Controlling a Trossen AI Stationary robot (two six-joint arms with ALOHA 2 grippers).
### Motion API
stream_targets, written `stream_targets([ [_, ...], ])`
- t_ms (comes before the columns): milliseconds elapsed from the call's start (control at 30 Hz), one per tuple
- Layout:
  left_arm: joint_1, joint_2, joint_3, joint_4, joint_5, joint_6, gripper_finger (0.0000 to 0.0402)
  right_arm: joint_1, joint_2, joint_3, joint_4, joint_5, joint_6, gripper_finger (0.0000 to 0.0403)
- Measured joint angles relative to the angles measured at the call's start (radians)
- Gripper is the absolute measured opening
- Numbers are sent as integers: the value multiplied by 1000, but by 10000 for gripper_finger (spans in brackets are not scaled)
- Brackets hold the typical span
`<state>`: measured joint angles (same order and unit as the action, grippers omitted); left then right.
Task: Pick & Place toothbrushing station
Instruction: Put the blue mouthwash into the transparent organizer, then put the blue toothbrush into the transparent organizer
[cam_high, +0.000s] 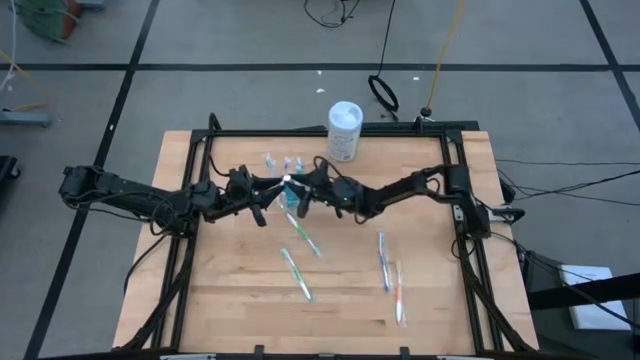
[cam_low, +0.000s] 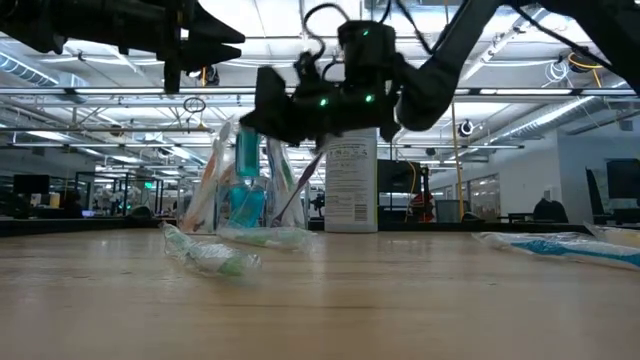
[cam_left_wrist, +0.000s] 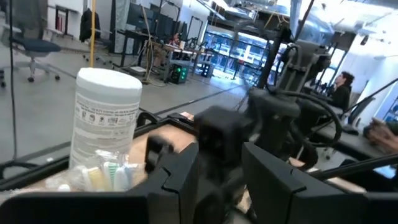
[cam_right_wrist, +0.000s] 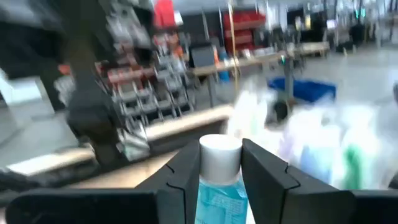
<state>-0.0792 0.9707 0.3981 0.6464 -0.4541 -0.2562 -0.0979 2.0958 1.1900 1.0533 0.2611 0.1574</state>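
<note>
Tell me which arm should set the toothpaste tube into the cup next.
Right, probably. The right gripper is already shut on the teal toothpaste tube, white cap up, at mid-table near the clear cup. The left gripper is open, holds nothing, and hovers beside it.

My table (cam_high: 230, 310) is light wood in a black frame. On it lie four toothbrushes: two green-white ones (cam_high: 297, 273) near the middle, a blue one (cam_high: 383, 262) beside an orange one (cam_high: 399, 295), and a white wipes canister (cam_high: 344, 131) stands at the far edge
</note>
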Motion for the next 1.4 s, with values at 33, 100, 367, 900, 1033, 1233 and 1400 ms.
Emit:
stream_targets([
  [33,1,0,0,0,0,16,129,-5,14,11,-20,0,7,93],
  [100,1,0,0,0,0,44,129,-12,27,27,-61,3,12,93],
  [367,0,0,0,0,0,52,129,-19,37,33,-199,-2,-106,96],
  [900,0,0,0,-70,0,-10,129,-19,35,32,-197,-1,-144,183],
  [1033,0,0,0,-66,0,-16,129,-18,17,31,-253,0,-167,209],
  [1233,7,0,0,-4,0,39,129,-18,-114,30,-487,0,-206,237],
  [1400,19,0,0,16,1,78,129,-5,-277,31,-774,-1,-195,237],
])
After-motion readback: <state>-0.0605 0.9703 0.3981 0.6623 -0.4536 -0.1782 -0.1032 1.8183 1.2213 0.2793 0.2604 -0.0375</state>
